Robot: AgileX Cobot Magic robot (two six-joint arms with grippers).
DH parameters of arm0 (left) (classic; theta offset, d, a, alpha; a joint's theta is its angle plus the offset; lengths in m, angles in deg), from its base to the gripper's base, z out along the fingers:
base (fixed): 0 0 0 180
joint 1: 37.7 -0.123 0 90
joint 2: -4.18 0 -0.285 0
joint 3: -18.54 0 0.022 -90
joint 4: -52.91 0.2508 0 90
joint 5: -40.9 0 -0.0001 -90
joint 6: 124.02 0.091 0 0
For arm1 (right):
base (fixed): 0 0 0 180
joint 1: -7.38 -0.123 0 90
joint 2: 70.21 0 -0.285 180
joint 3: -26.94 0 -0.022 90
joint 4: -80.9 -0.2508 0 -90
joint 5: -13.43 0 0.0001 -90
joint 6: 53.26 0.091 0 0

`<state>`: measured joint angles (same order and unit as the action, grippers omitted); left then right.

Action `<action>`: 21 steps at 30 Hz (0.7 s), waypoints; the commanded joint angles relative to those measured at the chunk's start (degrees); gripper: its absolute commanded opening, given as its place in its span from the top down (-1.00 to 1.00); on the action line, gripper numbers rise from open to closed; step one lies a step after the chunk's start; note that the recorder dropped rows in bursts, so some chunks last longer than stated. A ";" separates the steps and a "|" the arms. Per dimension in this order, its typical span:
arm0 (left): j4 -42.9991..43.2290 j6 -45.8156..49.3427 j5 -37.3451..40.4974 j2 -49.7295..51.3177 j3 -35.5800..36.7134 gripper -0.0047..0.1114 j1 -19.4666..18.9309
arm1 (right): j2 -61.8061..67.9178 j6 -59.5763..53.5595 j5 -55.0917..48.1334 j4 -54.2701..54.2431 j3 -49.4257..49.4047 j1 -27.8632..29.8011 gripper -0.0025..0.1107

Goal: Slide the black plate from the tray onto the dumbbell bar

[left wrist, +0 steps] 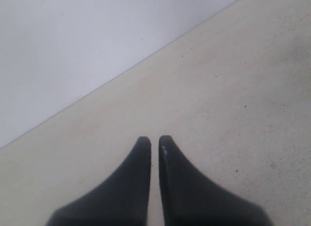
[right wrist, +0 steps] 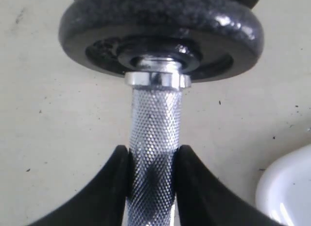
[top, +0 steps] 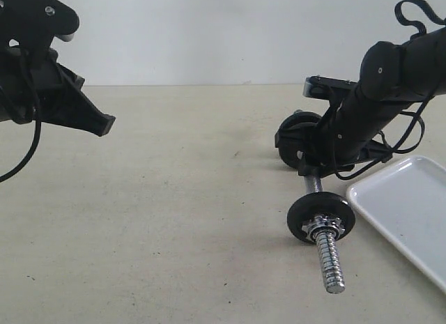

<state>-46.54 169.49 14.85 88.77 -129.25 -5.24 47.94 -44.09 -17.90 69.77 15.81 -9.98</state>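
Observation:
The dumbbell bar lies on the table with its threaded chrome end toward the front. A small black disc with a chrome nut sits on that end. My right gripper is shut on the cross-hatched shaft. Beyond it a black disc with raised rim and hub sits on the bar against a chrome collar; the same far disc shows in the exterior view. I cannot tell whether it is the black plate. The white tray shows bare. My left gripper hangs shut and empty, high at the left.
Pale, speckled tabletop spreads between the two arms. A white wall rises behind the table's far edge. The tray's corner lies close beside the bar near my right gripper. Cables hang from the right arm.

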 commanded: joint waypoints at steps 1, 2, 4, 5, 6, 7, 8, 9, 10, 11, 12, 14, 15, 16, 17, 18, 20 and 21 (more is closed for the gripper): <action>-0.50 0.08 0.56 -0.43 -0.30 0.84 0.13 | 2.33 -1.52 -3.72 2.97 -1.46 0.29 0.96; -0.50 0.08 0.56 -0.43 -0.30 0.84 0.13 | 2.33 -1.91 -3.89 2.86 -1.46 0.29 0.96; -0.50 0.08 0.56 -0.43 -0.30 0.84 0.13 | 2.33 -2.68 -4.41 2.86 -1.46 0.29 0.96; -0.50 0.08 0.56 -0.43 -0.30 0.84 0.13 | 2.33 -2.99 -4.68 2.86 -1.46 0.29 0.96; -0.50 0.08 0.56 -0.43 -0.30 0.84 0.13 | 2.33 -3.16 -4.68 2.86 -1.46 0.29 0.96; -0.50 0.08 0.56 -0.43 -0.30 0.84 0.13 | 2.33 -3.16 -4.68 2.86 -1.46 0.29 0.96; -0.50 0.08 0.56 -0.43 -0.30 0.84 0.13 | 2.33 -3.27 -4.68 2.86 -1.46 0.29 0.96; -0.50 0.08 0.56 -0.43 -0.30 0.84 0.13 | 2.33 -3.27 -4.68 2.71 -1.46 0.29 0.96; -0.50 0.08 0.56 -0.43 -0.30 0.84 0.13 | 2.33 -3.27 -4.68 2.71 -1.46 0.29 0.96; -0.50 0.08 0.56 -0.43 -0.30 0.84 0.13 | 2.33 -3.27 -4.68 2.71 -1.46 0.29 0.96; -0.50 0.08 0.56 -0.43 -0.30 0.84 0.13 | 2.33 -3.27 -4.68 2.71 -1.46 0.29 0.96; -0.50 0.08 0.56 -0.43 -0.30 0.84 0.13 | 2.33 -3.38 -4.87 2.74 -1.46 0.29 0.96; -0.50 0.08 0.56 -0.43 -0.30 0.84 0.13 | 2.33 -3.76 -4.92 2.74 -1.46 0.29 0.96; -0.50 0.08 0.56 -0.43 -0.30 0.84 0.13 | 2.33 -3.89 -4.92 2.74 -1.46 0.29 0.96; -0.50 0.08 0.56 -0.43 -0.30 0.84 0.13 | 2.33 -3.89 -4.92 2.74 -1.46 0.29 0.96; -0.50 0.08 0.56 -0.43 -0.30 0.84 0.13 | 2.33 -3.89 -4.92 2.74 -1.46 0.29 0.96; -0.50 0.08 0.56 -0.43 -0.30 0.84 0.13 | 2.33 -3.89 -4.92 2.74 -1.46 0.29 0.96; -0.50 0.08 0.56 -0.43 -0.30 0.84 0.13 | 2.33 -3.89 -4.77 2.87 -1.46 0.29 0.96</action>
<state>-46.54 169.49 14.85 88.77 -129.25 -5.24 47.94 -46.92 -18.22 69.87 15.81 -9.98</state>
